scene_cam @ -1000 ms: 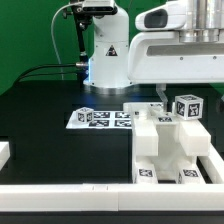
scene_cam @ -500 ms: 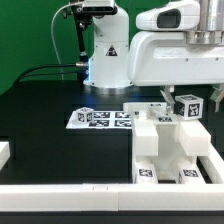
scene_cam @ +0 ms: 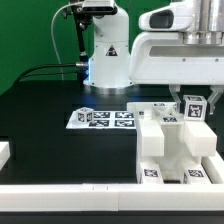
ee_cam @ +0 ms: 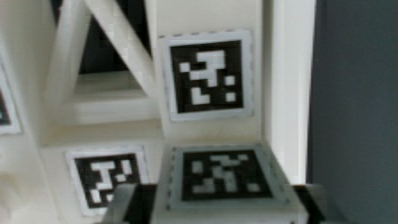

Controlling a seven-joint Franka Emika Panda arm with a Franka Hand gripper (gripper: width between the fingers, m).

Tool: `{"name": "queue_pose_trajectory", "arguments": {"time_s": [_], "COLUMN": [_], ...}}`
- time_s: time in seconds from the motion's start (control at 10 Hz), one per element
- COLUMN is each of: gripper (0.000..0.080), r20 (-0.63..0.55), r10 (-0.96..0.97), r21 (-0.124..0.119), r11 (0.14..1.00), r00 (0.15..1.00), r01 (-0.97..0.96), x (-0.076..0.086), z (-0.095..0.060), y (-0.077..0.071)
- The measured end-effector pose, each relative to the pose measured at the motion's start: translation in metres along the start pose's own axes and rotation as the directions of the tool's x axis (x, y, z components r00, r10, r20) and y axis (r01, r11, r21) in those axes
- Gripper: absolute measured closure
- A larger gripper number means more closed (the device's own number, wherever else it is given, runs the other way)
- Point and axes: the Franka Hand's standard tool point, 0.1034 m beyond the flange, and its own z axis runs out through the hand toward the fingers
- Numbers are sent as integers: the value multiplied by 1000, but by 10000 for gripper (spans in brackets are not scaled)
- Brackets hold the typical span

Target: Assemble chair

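small marker cube (scene_cam: pixel 193 110) tight in the narrowly open pincer (scene_cam: pixel 193 101)

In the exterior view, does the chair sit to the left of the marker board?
No, the chair stands on the exterior view's right of the marker board, which lies flat on the black table.

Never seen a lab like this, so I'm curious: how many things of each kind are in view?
Robot arm: 1
Marker board: 1
Chair, partly built: 1
Small marker cube: 2
Total: 5
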Motion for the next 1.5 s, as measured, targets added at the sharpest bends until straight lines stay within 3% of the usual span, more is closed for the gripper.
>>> {"name": "queue_pose_trajectory", "arguments": {"time_s": [0.3, 0.7, 1.2, 1.4, 1.5], "gripper": [537, 535, 535, 535, 326], "r20": [-2, 31, 69, 69, 64], "r10": [334, 667, 862, 855, 816], "r21": [8, 39, 38, 39, 42], "r11": [943, 744, 500, 512, 573], "r00": [943, 745, 501, 514, 574], "r01": [-334, -667, -865, -858, -819], "x": [-1, -1, -2, -2, -3], "z": [0, 1, 1, 1, 1], "y": [-4, -6, -9, -9, -9]}}
